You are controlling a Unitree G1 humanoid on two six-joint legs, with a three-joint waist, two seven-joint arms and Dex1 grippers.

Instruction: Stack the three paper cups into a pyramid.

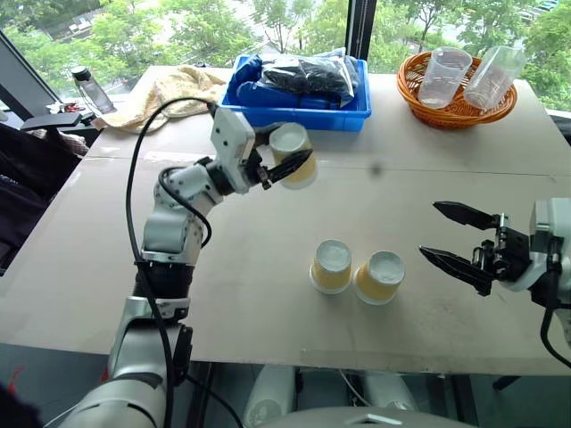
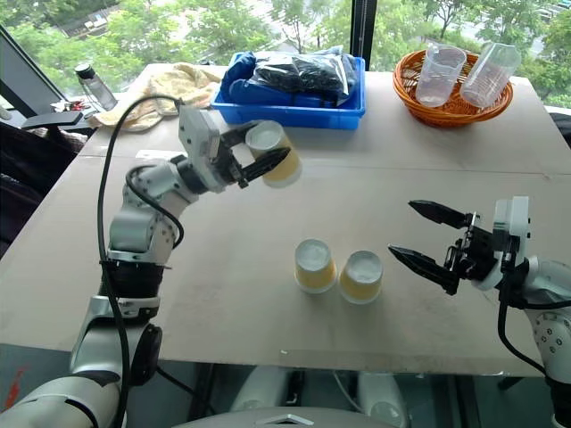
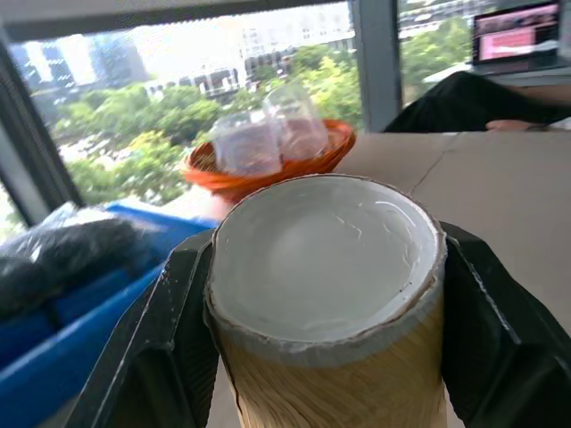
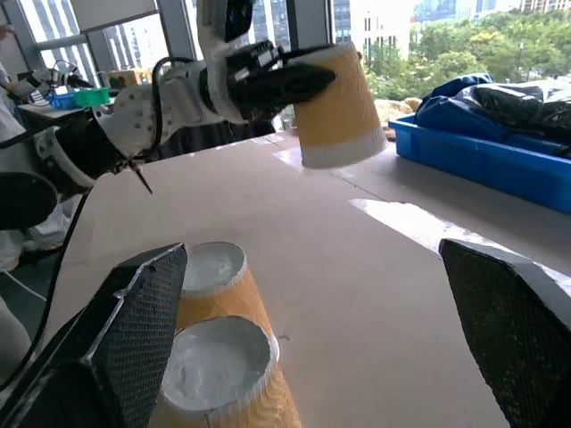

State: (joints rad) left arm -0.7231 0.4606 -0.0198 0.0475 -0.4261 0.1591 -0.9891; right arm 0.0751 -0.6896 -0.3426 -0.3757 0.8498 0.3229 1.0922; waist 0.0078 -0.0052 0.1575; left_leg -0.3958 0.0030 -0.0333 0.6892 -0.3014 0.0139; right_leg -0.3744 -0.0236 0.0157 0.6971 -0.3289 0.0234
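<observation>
We've got two paper cups (image 1: 356, 270) upside down, side by side on the worktop (image 1: 268, 223) as the base, our left gripper (image 1: 287, 166) clamps the third cup (image 1: 294, 153) aloft, right gripper (image 1: 452, 242) waits jaws wide, so only the top remains.

Paper cup (image 3: 326, 303) in the left hand (image 1: 287, 167): ribbed matt tan wall, white base with a slight sheen. Hand fingers (image 3: 147, 357): black matt plastic. Right hand (image 4: 312, 357) finger pads (image 4: 134, 330): fine cross-hatched texture. Tabletop (image 1: 268, 232) below both hands: pale, matt, smooth.
</observation>
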